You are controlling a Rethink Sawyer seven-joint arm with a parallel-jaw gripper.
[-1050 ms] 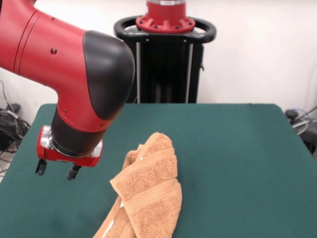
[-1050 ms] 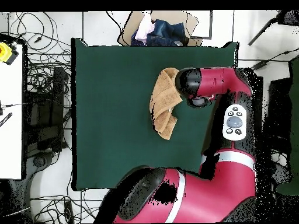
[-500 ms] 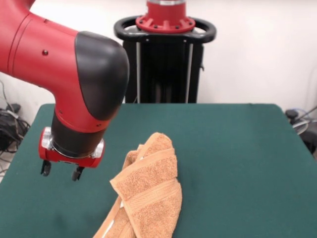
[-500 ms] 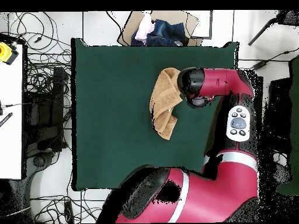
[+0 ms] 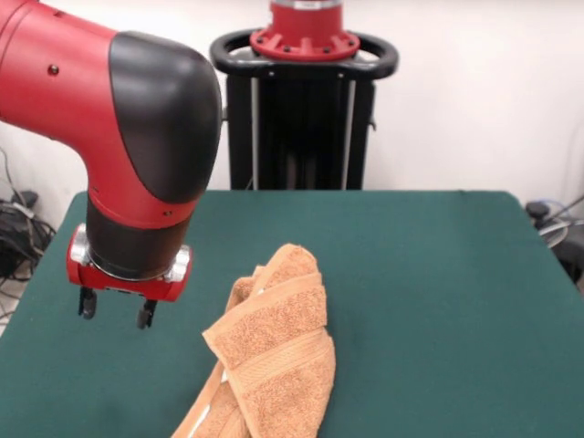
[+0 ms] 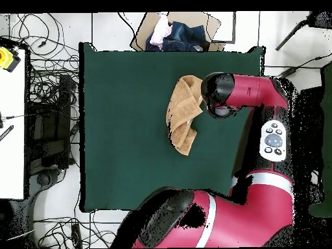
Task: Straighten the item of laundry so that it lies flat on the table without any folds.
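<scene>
The orange-tan towel (image 5: 272, 351) lies crumpled and folded over itself on the green table (image 5: 438, 292), running from the middle toward the near edge. A woven band stripe crosses its top fold. From overhead the towel (image 6: 182, 114) is a long bunched strip. My gripper (image 5: 115, 310) hangs well above the table to the left of the towel, apart from it, open with nothing between its two short black fingers. In the overhead view the arm's wrist (image 6: 219, 94) covers the gripper, right beside the towel's edge.
A cardboard box of clothes (image 6: 175, 32) sits beyond the table's far edge in the overhead view. Cables (image 6: 45, 84) and equipment lie on the floor to the left. The black pedestal (image 5: 306, 119) stands behind the table.
The arm has swung slightly, and the gripper has shifted a little along the table beside the towel and slightly higher. The towel has not moved.
</scene>
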